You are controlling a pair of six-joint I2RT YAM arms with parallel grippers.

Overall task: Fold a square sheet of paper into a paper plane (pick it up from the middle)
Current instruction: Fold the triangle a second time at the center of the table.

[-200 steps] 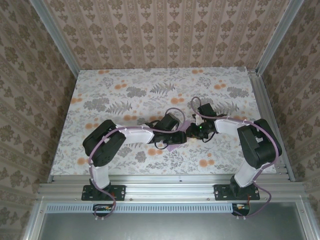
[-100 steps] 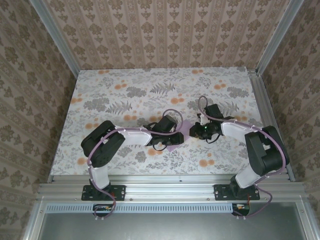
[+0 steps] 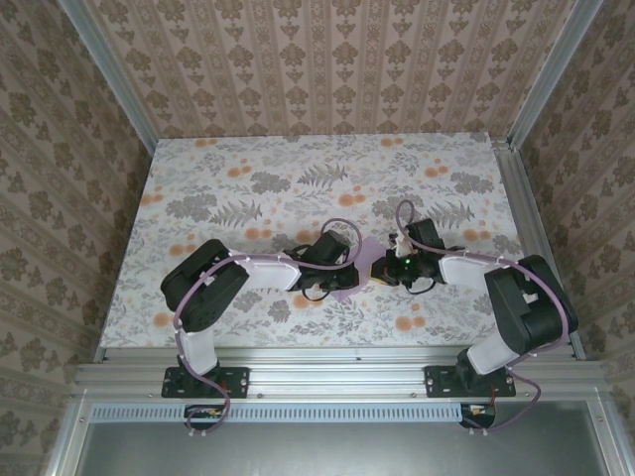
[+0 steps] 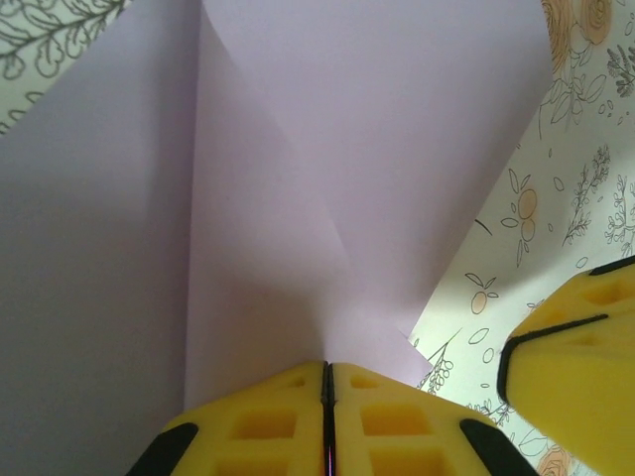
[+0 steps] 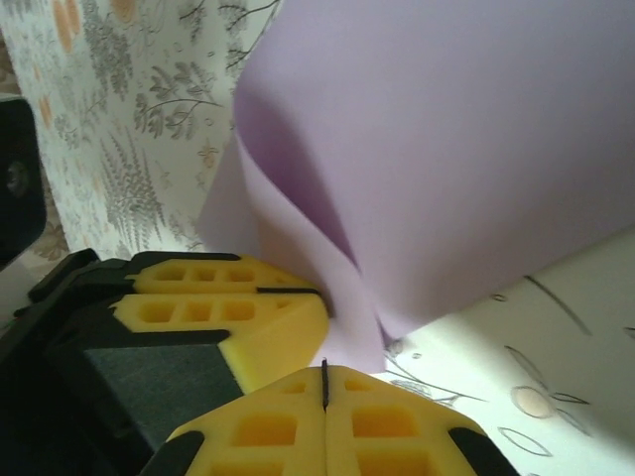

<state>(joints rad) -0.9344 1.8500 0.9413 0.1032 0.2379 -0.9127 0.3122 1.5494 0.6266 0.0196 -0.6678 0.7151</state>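
Floral tablecloth (image 3: 248, 188) lies all around. Mid-table the left gripper (image 4: 327, 375) and right gripper (image 5: 324, 372) crowd nose to nose, hiding most of the sheet (image 4: 298, 198) from above. Each has its fingers pressed together, only the left's at the sheet, and the sheet buckles upward ahead of them.

Overhead camera looks down; close wrist cameras share the sheet (image 4: 298, 149).
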